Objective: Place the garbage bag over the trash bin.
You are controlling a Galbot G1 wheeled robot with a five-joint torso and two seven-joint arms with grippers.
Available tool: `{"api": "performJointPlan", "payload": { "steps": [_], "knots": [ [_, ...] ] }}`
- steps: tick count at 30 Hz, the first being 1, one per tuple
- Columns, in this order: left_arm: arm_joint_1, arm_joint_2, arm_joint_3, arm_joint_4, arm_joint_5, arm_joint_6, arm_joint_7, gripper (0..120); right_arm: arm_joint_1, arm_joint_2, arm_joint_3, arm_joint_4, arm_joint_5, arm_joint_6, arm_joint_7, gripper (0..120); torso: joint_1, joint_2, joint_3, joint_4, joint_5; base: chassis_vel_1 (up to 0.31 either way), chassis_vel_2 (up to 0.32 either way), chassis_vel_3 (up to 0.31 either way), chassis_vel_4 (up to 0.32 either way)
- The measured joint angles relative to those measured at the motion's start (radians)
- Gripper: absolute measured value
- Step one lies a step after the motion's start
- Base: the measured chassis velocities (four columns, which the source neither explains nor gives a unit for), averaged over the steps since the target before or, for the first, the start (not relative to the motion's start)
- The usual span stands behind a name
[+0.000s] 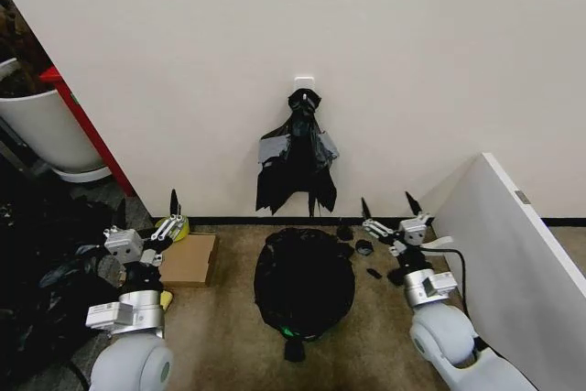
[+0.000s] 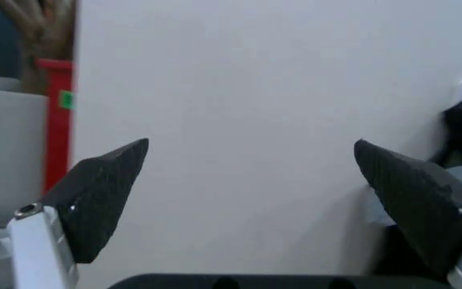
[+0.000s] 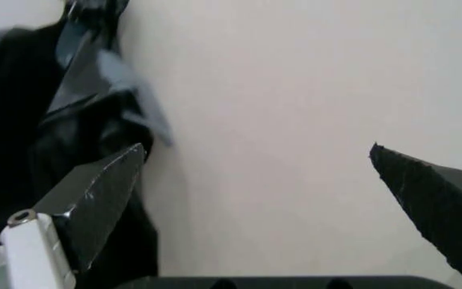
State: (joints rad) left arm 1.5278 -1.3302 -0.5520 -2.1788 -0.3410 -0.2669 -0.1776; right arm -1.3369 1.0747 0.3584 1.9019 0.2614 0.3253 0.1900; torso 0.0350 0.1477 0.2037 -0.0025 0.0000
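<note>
garbage bag (image 1: 304,283) drapes over the trash bin (image 1: 289,330) on the floor, between both pincers. left gripper (image 1: 146,211) wide, holding nothing, left of the bin. right gripper (image 1: 385,207) wide, holding nothing, right of it. bunch of black bags (image 1: 297,157) hangs on the wall beyond.

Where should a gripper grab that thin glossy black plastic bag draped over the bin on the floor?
Probably the small tail of the thin glossy black plastic garbage bag at the bin's near edge, approached from above: it bunches into a pinchable tuft, while the rest lies smooth. Both the left gripper and right gripper are open.
</note>
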Motion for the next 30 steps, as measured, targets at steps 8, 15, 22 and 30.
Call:
{"api": "performJointPlan", "payload": {
  "steps": [8, 15, 22, 30],
  "knots": [
    [-0.028, 0.025, 0.004, 0.059, -0.051, -0.031, 0.109, 100, -0.012, 0.037, 0.136, -0.071, 0.117, 0.148, -0.246, 100, 0.0, 0.0, 0.0, 0.0002, -0.0001, 0.0, 0.0, 0.0, 0.0],
    [-0.04, 0.02, 0.008, 0.09, -0.064, -0.044, 0.123, 100, -0.013, 0.067, 0.16, -0.127, 0.148, 0.181, -0.323, 100, 0.0, 0.0, 0.0, 0.0001, 0.0001, 0.0, 0.0, 0.0, 0.0],
    [-0.026, 0.015, -0.009, 0.067, -0.08, -0.038, 0.094, 100, -0.019, 0.075, 0.178, -0.121, 0.149, 0.203, -0.379, 100, 0.0, 0.0, 0.0, 0.0001, -0.0001, 0.0, 0.0, 0.0, 0.0],
    [-0.016, 0.017, 0.0, 0.051, -0.06, -0.043, 0.089, 100, -0.045, 0.086, 0.189, -0.074, 0.114, 0.207, -0.38, 100, 0.0, 0.0, 0.0, 0.0, -0.0001, 0.0, 0.0, 0.0, 0.0]
  ]
}}
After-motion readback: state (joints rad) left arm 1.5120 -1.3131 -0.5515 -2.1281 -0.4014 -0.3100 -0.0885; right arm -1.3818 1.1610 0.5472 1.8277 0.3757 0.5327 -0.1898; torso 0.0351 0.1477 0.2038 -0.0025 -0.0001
